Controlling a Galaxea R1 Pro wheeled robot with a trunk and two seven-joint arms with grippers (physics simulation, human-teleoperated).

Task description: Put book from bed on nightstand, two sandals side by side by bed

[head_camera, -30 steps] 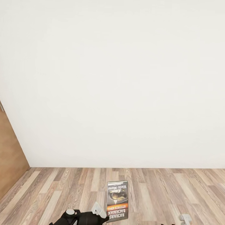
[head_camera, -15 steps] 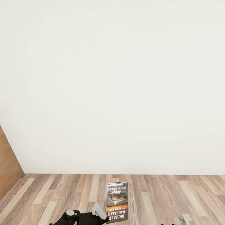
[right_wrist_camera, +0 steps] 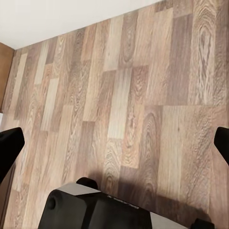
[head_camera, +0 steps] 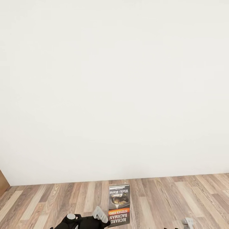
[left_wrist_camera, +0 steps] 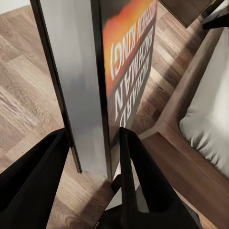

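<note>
My left gripper (head_camera: 102,218) is shut on the book (head_camera: 119,205), holding it upright low in the head view, with its dark cover, orange band and white lettering facing me upside down. In the left wrist view the two black fingers (left_wrist_camera: 138,167) clamp the book (left_wrist_camera: 129,67) by its lower edge. Beside and below it lies the bed, with its dark brown frame (left_wrist_camera: 179,160) and pale mattress (left_wrist_camera: 212,105). My right gripper (right_wrist_camera: 117,140) is open wide over bare floor. The sandals and the nightstand are out of view.
A plain white wall (head_camera: 114,89) rises ahead, meeting the wood-plank floor (head_camera: 165,197) low in the head view. A brown panel (head_camera: 2,183) shows at the left edge. The robot's dark base (right_wrist_camera: 95,210) lies under the right gripper.
The whole head view has shifted: the brown panel at the left has slid almost out of the picture. The book stays in the left gripper at the same place in view.
</note>
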